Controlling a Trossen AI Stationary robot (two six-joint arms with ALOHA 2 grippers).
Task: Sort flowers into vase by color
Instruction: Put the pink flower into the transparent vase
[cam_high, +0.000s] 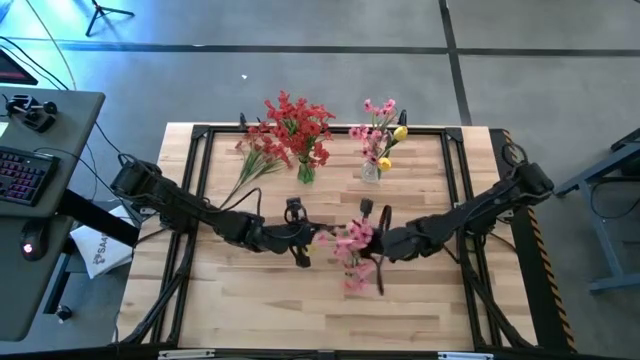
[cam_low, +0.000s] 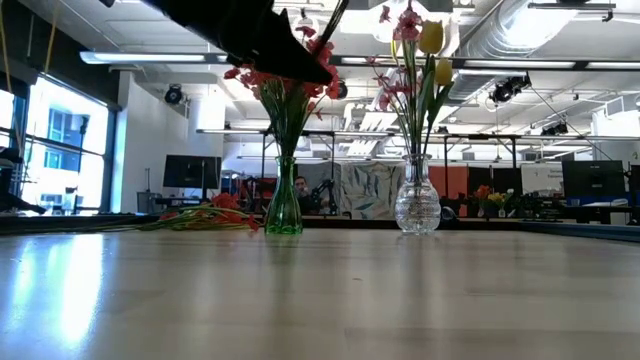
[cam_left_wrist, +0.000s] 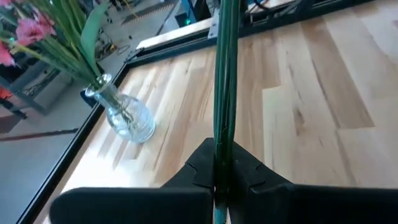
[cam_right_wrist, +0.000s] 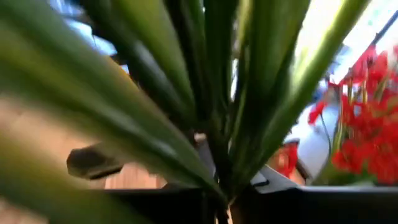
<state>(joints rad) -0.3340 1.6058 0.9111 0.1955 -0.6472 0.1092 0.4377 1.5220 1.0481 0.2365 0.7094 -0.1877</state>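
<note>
A pink flower spray (cam_high: 351, 243) hangs over the table's middle between my two grippers. My left gripper (cam_high: 308, 240) comes from the left and is shut on its green stem (cam_left_wrist: 222, 93). My right gripper (cam_high: 380, 245) comes from the right and is shut on the leafy part (cam_right_wrist: 217, 155). A green vase (cam_high: 305, 174) of red flowers (cam_high: 295, 122) and a clear vase (cam_high: 371, 172) of pink and yellow flowers (cam_high: 380, 128) stand at the far edge. Loose red flowers (cam_high: 255, 158) lie on the table left of the green vase. My left gripper pinches the thin green stem (cam_left_wrist: 219, 163) between its two fingers, coming nearly level from the table's left. The stem runs on away from the fingers toward my right gripper, clear of the table. My right gripper pinches the spray where its long leaves meet the stem (cam_right_wrist: 219, 198), coming nearly level from the table's right. The leaves fan out past the fingers and hide the place of contact. The spray is lifted clear of the table.
A black frame (cam_high: 198, 150) runs around the tabletop. Bare wood lies at the near side (cam_high: 330, 320). In the low view the two vases (cam_low: 284, 205) (cam_low: 416, 200) stand upright, with the loose flowers (cam_low: 200, 218) lying to their left.
</note>
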